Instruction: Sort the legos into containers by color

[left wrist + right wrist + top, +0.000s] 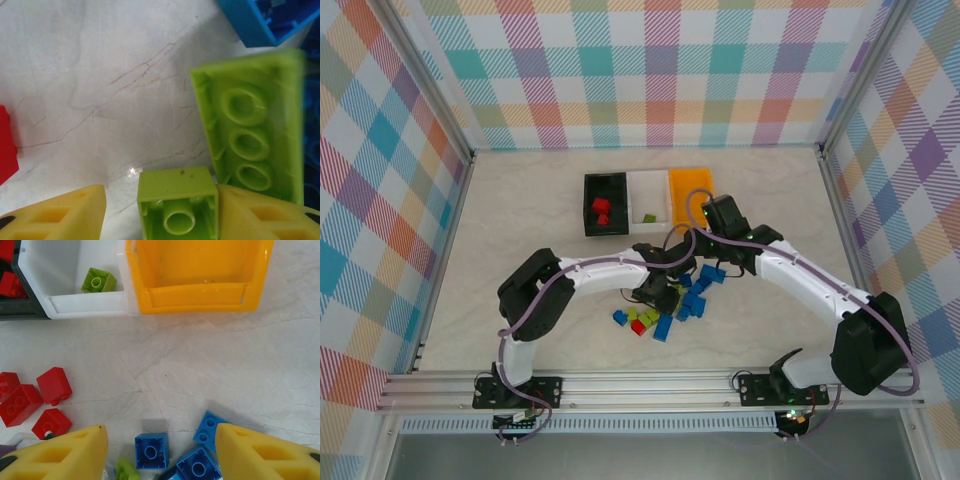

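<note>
Straddled by the spread left tool [161,210], a green brick [177,205] lies on the worktop [100,100], apparently lined up for pinching. The right tool [161,440], likewise spread, is held over blue bricks [151,451] near the orange bin [200,275], judged their destination.

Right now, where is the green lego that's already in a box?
In the top view, the lime green plastic brick lies in the white plastic bin, the middle one between the black bin and the orange bin.

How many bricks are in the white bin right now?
1: a lime green lego lies by the white bin's near wall. Seen from above, nothing else sits inside, so none seems hidden.
</note>
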Available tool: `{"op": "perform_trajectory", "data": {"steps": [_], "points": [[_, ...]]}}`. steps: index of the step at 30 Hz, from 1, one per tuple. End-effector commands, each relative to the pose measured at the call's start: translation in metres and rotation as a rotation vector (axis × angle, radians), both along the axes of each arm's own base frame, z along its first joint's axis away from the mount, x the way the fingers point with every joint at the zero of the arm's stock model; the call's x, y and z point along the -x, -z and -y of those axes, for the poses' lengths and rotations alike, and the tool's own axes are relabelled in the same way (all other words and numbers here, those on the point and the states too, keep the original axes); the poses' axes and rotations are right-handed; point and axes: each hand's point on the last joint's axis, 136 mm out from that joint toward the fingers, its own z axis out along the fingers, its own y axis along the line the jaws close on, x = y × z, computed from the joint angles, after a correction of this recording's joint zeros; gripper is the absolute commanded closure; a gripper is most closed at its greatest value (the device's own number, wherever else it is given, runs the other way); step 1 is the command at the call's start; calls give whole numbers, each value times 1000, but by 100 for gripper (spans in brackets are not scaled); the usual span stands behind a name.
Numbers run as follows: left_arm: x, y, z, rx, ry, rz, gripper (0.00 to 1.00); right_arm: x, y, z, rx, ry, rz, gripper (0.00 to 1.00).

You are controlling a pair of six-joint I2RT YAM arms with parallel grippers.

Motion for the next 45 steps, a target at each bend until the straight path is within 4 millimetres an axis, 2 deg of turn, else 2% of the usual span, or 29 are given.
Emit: {"op": "perform_trajectory", "data": {"steps": [1, 6, 9, 12, 15, 18, 21, 25, 28, 31, 36, 39, 43, 45], "points": [[5, 0, -4, -54, 34, 2, 48, 0, -1, 6, 0, 18, 11, 41], [6, -2, -3, -36, 28, -1, 61, 0, 2, 8, 1, 20, 6, 41], [3, -10, -1, -19, 15, 24, 64, -1, 2, 7, -1, 23, 5, 41], [-6, -26, -1, -3, 0, 76, 65, -2, 0, 7, -4, 24, 9, 41], [-22, -51, -5, 21, -35, 148, 67, -3, -2, 9, -5, 34, 16, 41], [-46, -75, -11, 65, -98, 214, 67, -3, -2, 11, -6, 43, 16, 41], [-77, -98, -14, 116, -170, 280, 68, -3, -3, 13, -10, 58, 20, 41], [-137, -130, -19, 159, -288, 412, 69, -1, -5, 18, -16, 88, 25, 41], [-176, -143, -18, 197, -363, 473, 69, 2, -8, 22, -19, 104, 32, 41], [-208, -147, -12, 189, -389, 526, 69, 5, -11, 26, -21, 118, 42, 41], [-242, -119, -9, 126, -431, 534, 69, 10, -14, 29, -30, 120, 54, 41], [-257, -103, -14, 112, -480, 530, 69, 13, -14, 29, -37, 113, 54, 41], [-270, -89, -10, 114, -503, 521, 68, 16, -12, 30, -39, 104, 48, 41], [-274, -82, -9, 101, -510, 502, 61, 19, -11, 29, -44, 96, 45, 40]]}}
